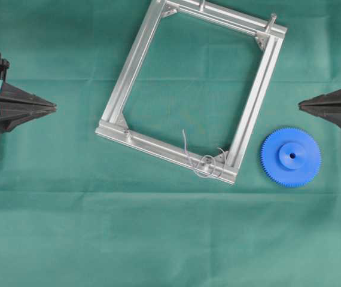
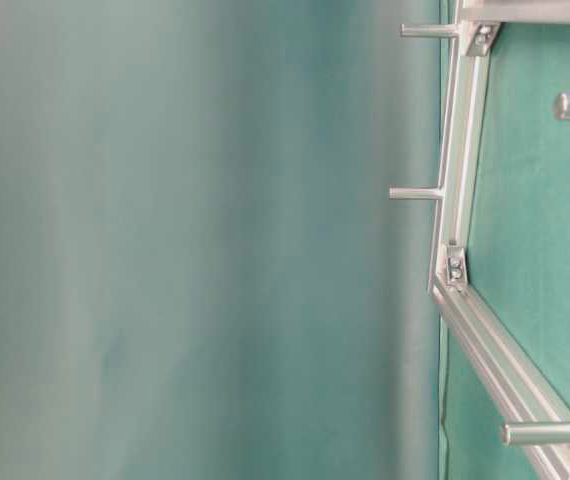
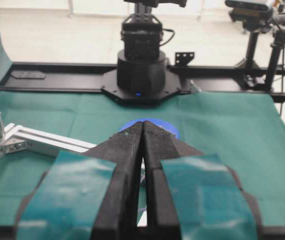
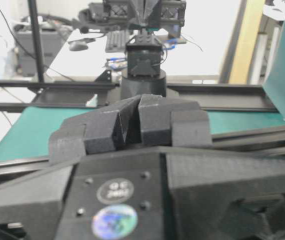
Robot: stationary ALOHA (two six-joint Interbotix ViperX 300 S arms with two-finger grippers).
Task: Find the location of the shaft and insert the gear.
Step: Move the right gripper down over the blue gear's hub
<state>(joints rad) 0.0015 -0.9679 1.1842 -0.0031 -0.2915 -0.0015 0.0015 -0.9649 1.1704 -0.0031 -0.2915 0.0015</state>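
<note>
The blue toothed gear (image 1: 291, 156) lies flat on the green cloth, just right of the frame's near right corner. The shaft (image 1: 207, 160) shows as a small grey dot ringed by wire loops on that corner of the aluminium frame (image 1: 136, 60). My left gripper (image 1: 54, 107) rests at the left edge, shut and empty, far from both. In the left wrist view its tips (image 3: 142, 124) point at the gear (image 3: 163, 123) in the distance. My right gripper (image 1: 300, 104) sits at the right edge, above the gear, shut on nothing; its tips (image 4: 137, 98) meet.
The square frame lies tilted in the upper middle of the cloth, with bare pegs (image 1: 272, 21) standing on its far rail. The table-level view shows the frame's rail (image 2: 455, 200) and pegs (image 2: 420, 193) side-on. The opposite arm's base (image 3: 141, 70) stands beyond the gear.
</note>
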